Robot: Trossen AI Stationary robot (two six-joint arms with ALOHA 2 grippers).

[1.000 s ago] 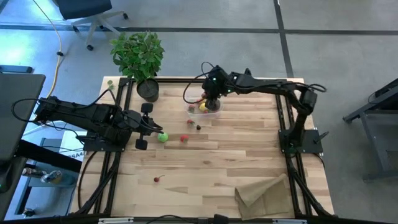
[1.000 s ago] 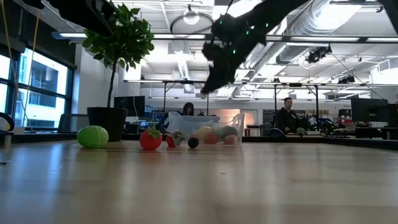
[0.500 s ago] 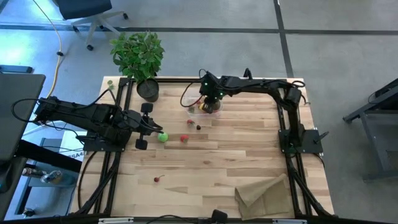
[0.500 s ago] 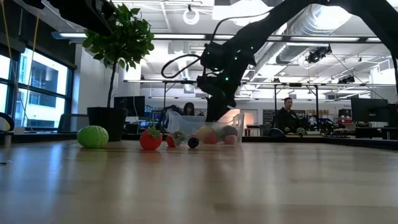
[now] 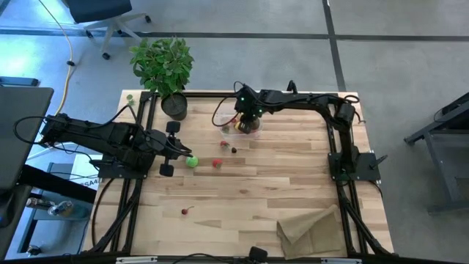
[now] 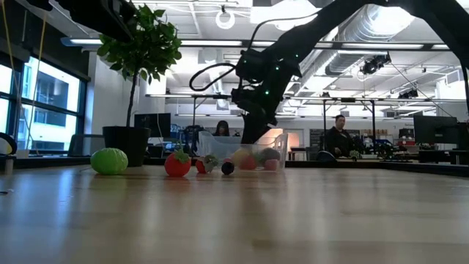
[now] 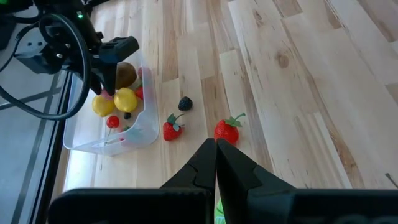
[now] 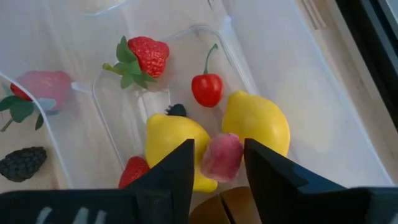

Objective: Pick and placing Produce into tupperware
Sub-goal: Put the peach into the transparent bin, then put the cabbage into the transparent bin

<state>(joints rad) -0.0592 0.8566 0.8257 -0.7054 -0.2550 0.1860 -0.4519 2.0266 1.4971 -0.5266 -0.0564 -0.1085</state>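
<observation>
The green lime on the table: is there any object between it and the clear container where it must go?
Partly. The green lime lies near the left gripper. Between it and the tupperware lie a strawberry and a blackberry, beside the straight line; lifted over them, nothing visible blocks it.

Overhead camera straight down on table (image 5: 249, 191), tabletop camera level toward 12 o'clock, wrist cameras close, all sharing tupperware (image 5: 243, 129).
</observation>
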